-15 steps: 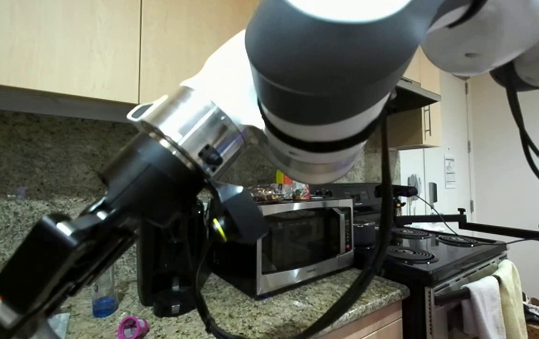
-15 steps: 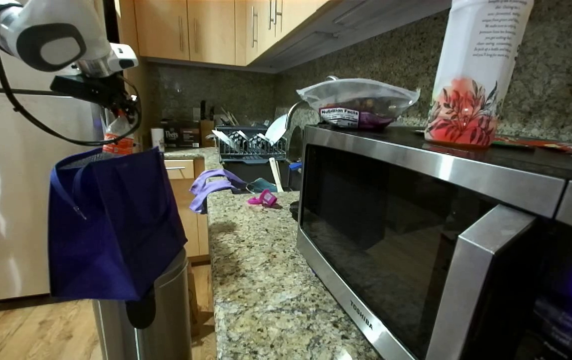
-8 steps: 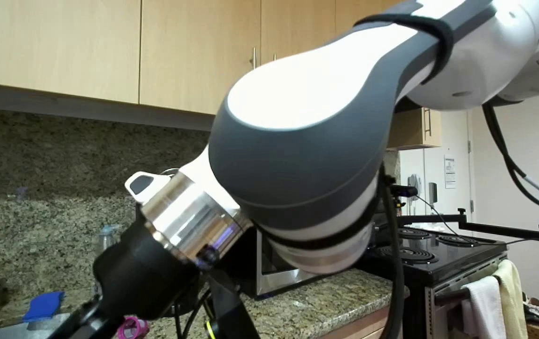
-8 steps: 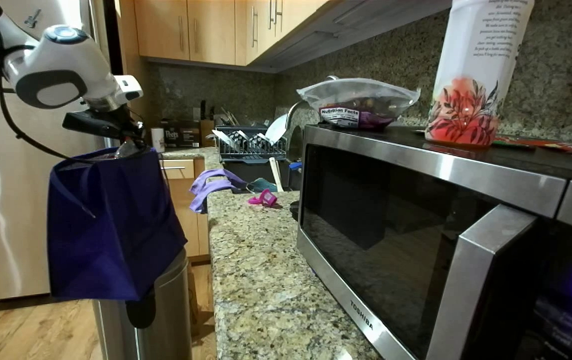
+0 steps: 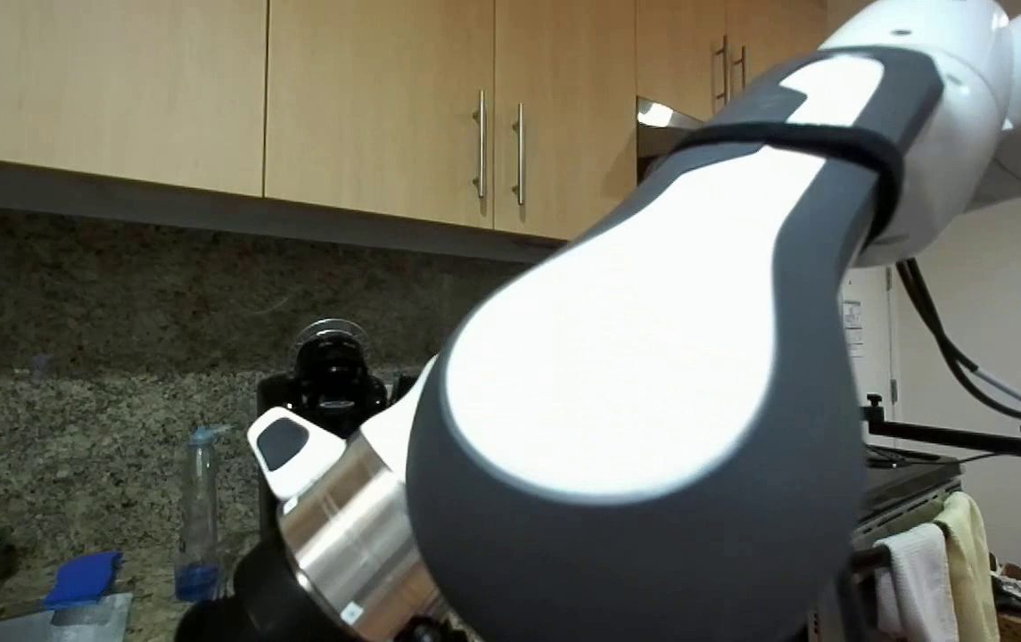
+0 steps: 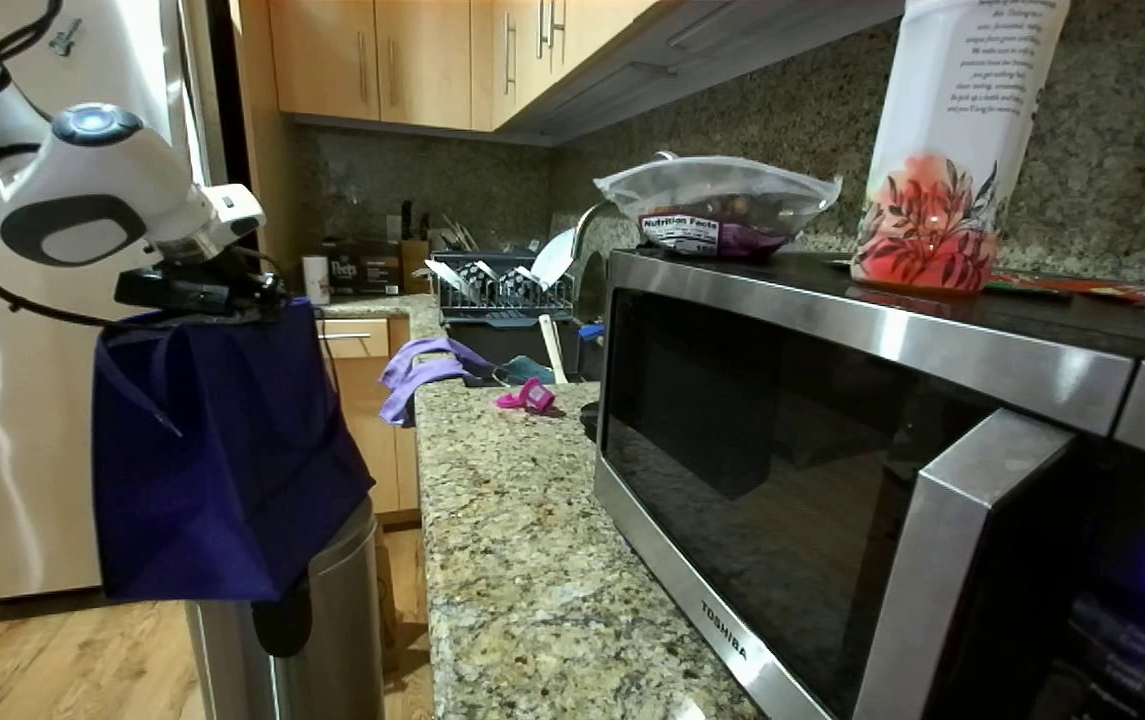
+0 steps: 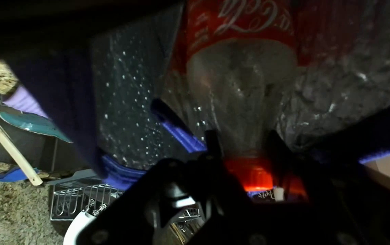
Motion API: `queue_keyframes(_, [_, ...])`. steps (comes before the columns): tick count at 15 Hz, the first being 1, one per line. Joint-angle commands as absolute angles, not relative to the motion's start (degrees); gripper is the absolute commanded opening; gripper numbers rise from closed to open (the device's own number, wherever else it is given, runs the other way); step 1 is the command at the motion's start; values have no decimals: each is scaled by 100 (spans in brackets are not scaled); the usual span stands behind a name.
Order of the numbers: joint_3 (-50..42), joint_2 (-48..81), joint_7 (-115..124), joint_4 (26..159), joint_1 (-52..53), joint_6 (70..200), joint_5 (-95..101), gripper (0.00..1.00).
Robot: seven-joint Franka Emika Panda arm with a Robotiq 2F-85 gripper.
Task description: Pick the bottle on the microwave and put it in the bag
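Observation:
The Coca-Cola bottle (image 7: 242, 75), clear with a red label and red cap, hangs cap-up inside the dark blue bag (image 6: 212, 460). My gripper (image 7: 244, 141) is shut on its neck just below the cap. The bag's shiny grey lining surrounds the bottle in the wrist view. In an exterior view my gripper (image 6: 257, 290) is at the bag's open mouth, and the bottle is hidden by the bag. Whether the bottle touches the bag's bottom cannot be seen. The silver microwave (image 6: 872, 320) stands on the counter at right; my arm hides it in the remaining exterior view.
The bag sits on a steel bin (image 6: 342, 590) beside the granite counter (image 6: 502, 540). A zip bag (image 6: 722, 205) and a floral white bottle (image 6: 952, 150) stand on the microwave. A pink cup (image 6: 532, 396), a dish rack (image 6: 502, 285) and a slim blue-tinted bottle (image 5: 198, 517) are further off.
My arm has moved down. The bottle's red label showed above the bag's rim one second ago; now the bottle is down inside the bag, with my gripper at the rim.

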State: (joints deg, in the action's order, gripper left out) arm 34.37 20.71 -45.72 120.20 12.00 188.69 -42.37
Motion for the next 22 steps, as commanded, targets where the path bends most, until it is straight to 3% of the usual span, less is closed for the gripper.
queue_keyframes(1, [4709,2448,-4664,12214,257,19803,-4172,12])
queue_keyframes(3, [5309,2761,-4491,12438,-257,20302,-3769,12])
queue_keyframes(6, [4783,2425,-4317,12508,-176,19841,-3567,12])
queue_keyframes(7, [4658,2348,-4353,12561,-140,19833,-3576,62])
queue_keyframes(9, [4566,2314,-4367,12563,-166,19828,-3519,69])
queue_keyframes(13, [4568,2258,-4329,12649,-252,19828,-3474,94])
queue_keyframes(15, [4825,2192,-4257,12749,-427,19828,-3535,100])
queue_keyframes(22, [4801,300,-4252,13632,-209,18979,-5231,100])
